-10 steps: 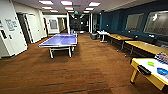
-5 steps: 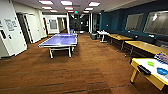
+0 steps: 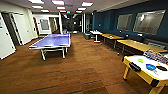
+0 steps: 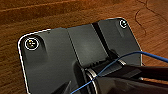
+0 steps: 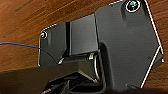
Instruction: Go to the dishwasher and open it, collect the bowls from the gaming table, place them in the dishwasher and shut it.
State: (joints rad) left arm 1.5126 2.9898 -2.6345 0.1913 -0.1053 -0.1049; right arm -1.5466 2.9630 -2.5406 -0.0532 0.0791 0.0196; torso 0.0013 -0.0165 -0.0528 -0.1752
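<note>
My head view has turned right since a moment ago; the room sits further left in it, gaming table (image 3: 140, 65) still at the right edge. On that white surface I've got the lime green bowl (image 3: 140, 60) toward the far edge and the blue bowl (image 3: 150, 67) just nearer, close by but apart, with a dark oval (image 3: 162, 68) beside the blue one. Blue ping-pong table (image 3: 51, 41) stands off to the left on the wood floor (image 3: 82, 70). Both wrist views look down on floorboards; I cannot tell whether either tool is apart or together.
</note>
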